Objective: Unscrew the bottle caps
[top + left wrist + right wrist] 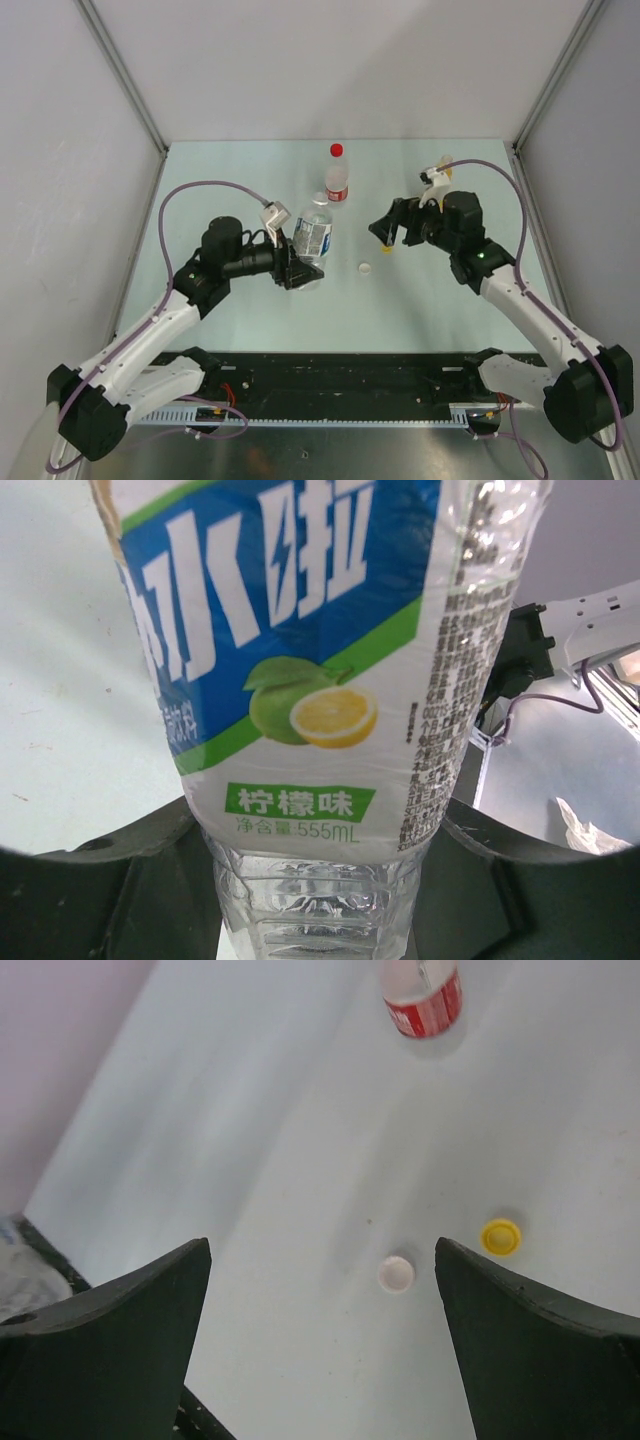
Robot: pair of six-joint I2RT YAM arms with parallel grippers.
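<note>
pale table surface point(240, 170) is carrying every item but the blue-white label bottle. left gripper point(297, 270) is clamping the lower body of the blue-white label bottle point(300, 680). right gripper point(320, 1290) is standing wide open, gripping nothing, above the white cap point(396, 1274) and yellow cap point(500, 1236), both lying loose. red-white label bottle point(337, 185) is standing just behind, wearing its red cap point(337, 149).

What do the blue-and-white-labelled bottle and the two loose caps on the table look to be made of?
Clear ribbed bottle with blue-white label: thin transparent plastic, glossy; ridged wall shows highlights, label film wrinkles. Small white round cap and small yellow round cap: probably opaque moulded plastic, smooth; too small to be sure.
</note>
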